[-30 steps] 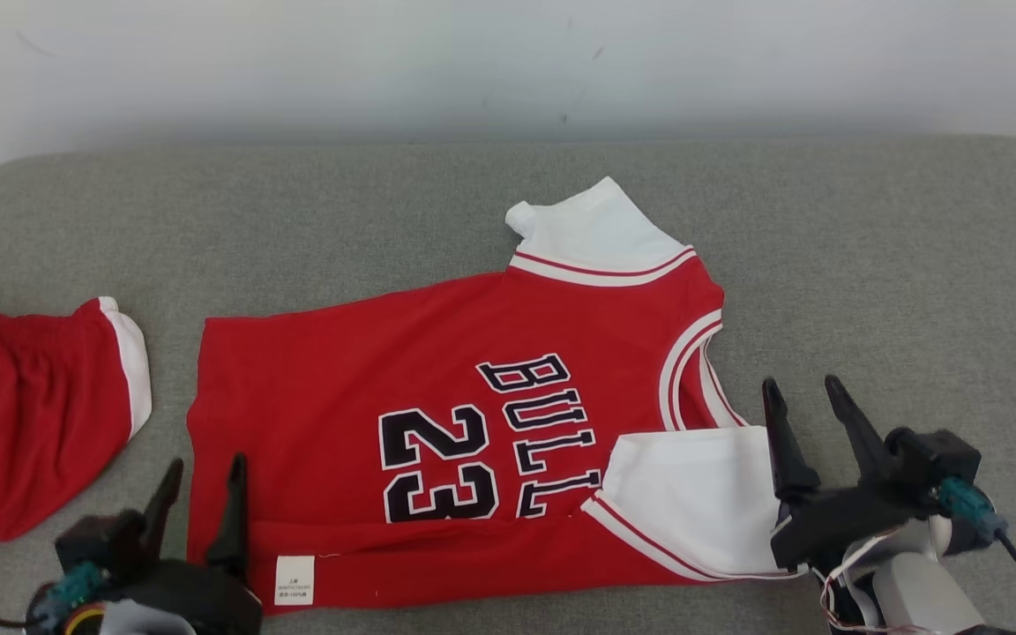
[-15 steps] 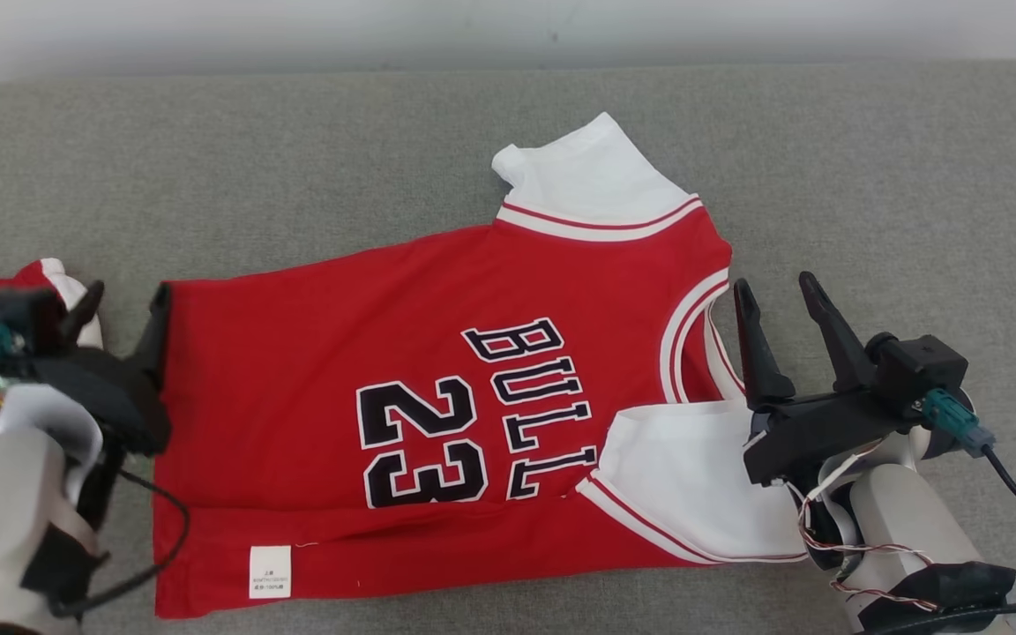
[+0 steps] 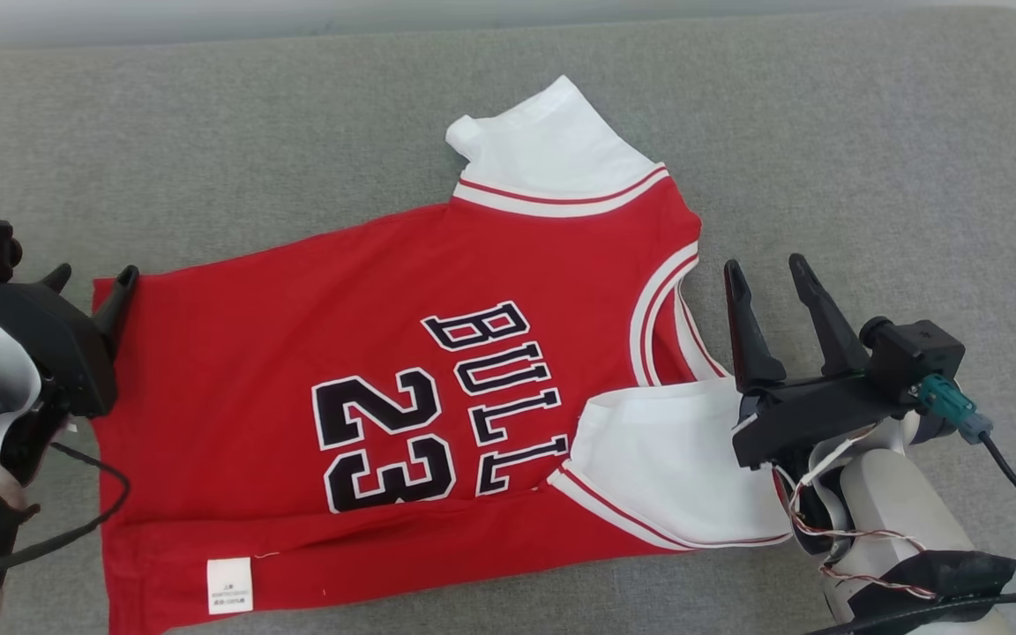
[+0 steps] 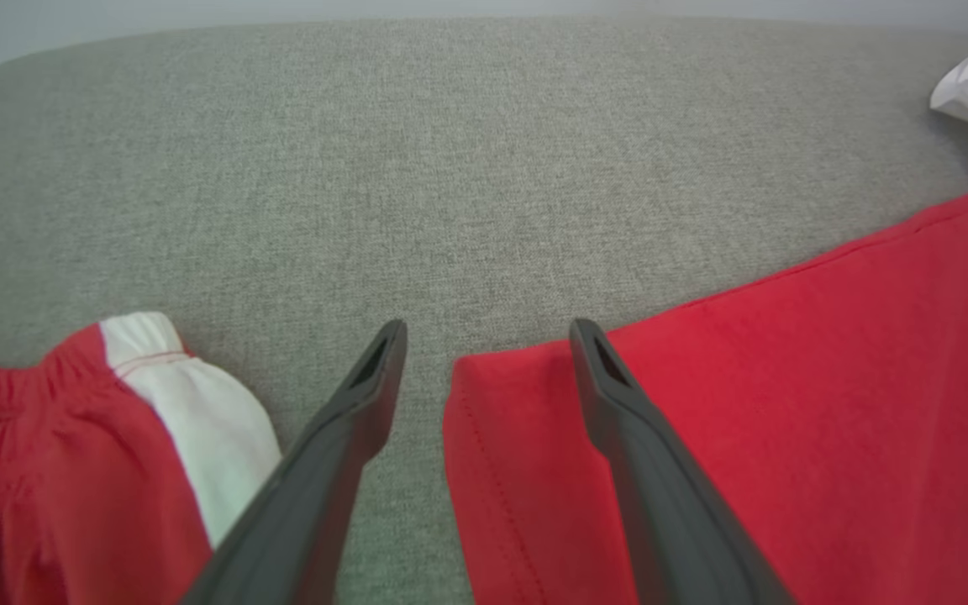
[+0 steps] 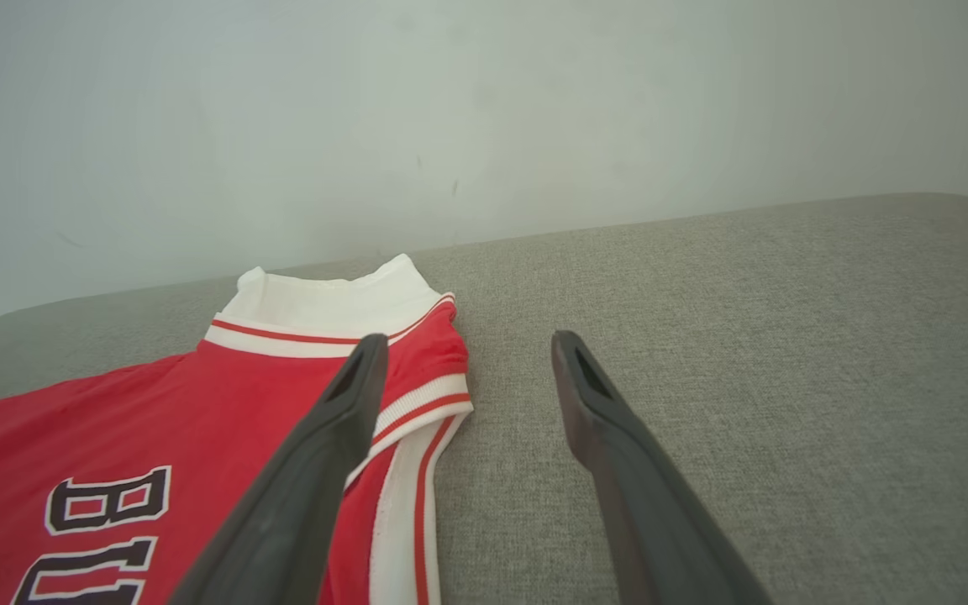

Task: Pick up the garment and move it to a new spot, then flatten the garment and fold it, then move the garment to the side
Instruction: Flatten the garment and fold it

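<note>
A pale wall is seen behind a grey fabric cushion, on which everything is carried. The red jersey is spread lengthwise across the middle of the cushion, hem to the left and collar to the right. Its near long side is already turned over, as is shown by the exposed label and by the near sleeve laid inward. The far sleeve is left sticking out toward the far edge.

The folding step is judged to be in hand, with 1 lengthwise fold made and the far side not yet done. The left hand is held released at the far hem corner, 1 finger over cloth and 1 over bare cushion. The right hand is likewise released and empty, just beside the neckline. A lowering and pinching of both far ends together is probably called for, followed by a draw toward the near edge.

Wide bare cushion is offered beyond the jersey and to its right. On the left, a narrow gap is left before the red shorts, so a snag there should be guarded against.
</note>
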Available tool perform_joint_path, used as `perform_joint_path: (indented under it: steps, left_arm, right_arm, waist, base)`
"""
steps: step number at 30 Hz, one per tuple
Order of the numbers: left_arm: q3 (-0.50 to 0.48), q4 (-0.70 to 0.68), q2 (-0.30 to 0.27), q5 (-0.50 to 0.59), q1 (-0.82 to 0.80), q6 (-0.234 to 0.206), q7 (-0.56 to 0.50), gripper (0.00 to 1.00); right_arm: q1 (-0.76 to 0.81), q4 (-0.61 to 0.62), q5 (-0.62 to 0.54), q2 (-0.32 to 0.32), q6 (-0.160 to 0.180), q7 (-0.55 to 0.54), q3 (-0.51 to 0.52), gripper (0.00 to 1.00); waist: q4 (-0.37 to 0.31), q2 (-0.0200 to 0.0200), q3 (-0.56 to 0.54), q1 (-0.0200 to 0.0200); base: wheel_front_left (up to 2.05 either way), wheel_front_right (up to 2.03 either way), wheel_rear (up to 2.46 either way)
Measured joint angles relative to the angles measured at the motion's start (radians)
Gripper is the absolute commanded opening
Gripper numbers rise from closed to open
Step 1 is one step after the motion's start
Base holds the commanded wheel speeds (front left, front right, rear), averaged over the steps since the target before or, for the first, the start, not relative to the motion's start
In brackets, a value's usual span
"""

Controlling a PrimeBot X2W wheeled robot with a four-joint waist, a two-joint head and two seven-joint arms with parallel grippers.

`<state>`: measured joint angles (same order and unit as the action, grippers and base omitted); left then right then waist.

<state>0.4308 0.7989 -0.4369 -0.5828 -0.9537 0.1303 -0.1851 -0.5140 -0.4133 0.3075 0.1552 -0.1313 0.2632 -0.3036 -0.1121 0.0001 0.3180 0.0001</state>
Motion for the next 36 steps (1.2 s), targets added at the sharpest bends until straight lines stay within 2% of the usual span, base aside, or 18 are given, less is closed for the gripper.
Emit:
perform_joint_path:
  steps: [6,13,20,31,32,33,34,35,36]
  left_arm:
    - [0.069,-0.048,-0.041,-0.115,0.003,0.000,-0.056,1.00]
    - [0.131,-0.092,-0.096,-0.224,0.015,0.000,-0.069,1.00]
    - [0.195,-0.139,-0.121,-0.313,0.028,0.000,-0.048,1.00]
    - [0.274,-0.137,-0.148,-0.396,0.024,0.000,0.020,1.00]
    - [0.283,-0.134,-0.150,-0.405,0.024,0.000,0.023,0.96]
    - [0.289,-0.134,-0.151,-0.412,0.024,0.000,0.037,0.85]
    - [0.295,-0.133,-0.151,-0.415,0.023,0.000,0.049,0.60]
    - [0.302,-0.132,-0.151,-0.417,0.021,0.000,0.056,0.46]
    - [0.311,-0.131,-0.152,-0.421,0.019,0.000,0.065,0.20]
  right_arm:
    - [-0.006,0.004,0.000,-0.005,0.000,0.000,0.010,1.00]
    - [-0.006,0.007,0.000,-0.011,0.000,0.000,0.016,1.00]
    - [-0.010,0.007,-0.001,-0.015,0.000,0.000,0.011,1.00]
    - [-0.028,0.007,0.004,-0.008,0.000,0.000,-0.002,1.00]
    - [-0.028,0.007,0.005,-0.007,0.000,0.000,-0.002,1.00]
    - [-0.028,0.007,0.005,-0.005,0.000,0.000,-0.001,1.00]
    - [-0.028,0.007,0.005,-0.004,0.000,0.000,-0.001,1.00]
    - [-0.028,0.007,0.005,-0.004,0.000,0.000,0.000,1.00]
    - [-0.028,0.007,0.006,-0.003,0.000,0.000,0.001,1.00]
  waist:
    - [-0.011,0.0000,0.017,0.0000]
    - [-0.004,0.0000,0.027,-0.0001]
    - [0.005,0.0000,0.032,-0.0001]
    - [-0.005,-0.0001,0.037,-0.0001]
    - [-0.006,-0.0001,0.038,-0.0001]
    - [-0.007,-0.0001,0.040,-0.0001]
    - [-0.007,-0.0001,0.041,-0.0001]
    - [-0.006,-0.0001,0.041,-0.0001]
    - [-0.005,-0.0001,0.041,-0.0001]
  base:
    - [0.00,0.00,0.00]
    - [0.00,0.00,0.00]
    - [0.00,0.00,0.00]
    - [0.00,0.00,0.00]
    - [0.00,0.00,0.00]
    - [0.00,0.00,0.00]
    - [0.00,0.00,0.00]
    - [0.00,0.00,0.00]
    - [0.00,0.00,0.00]
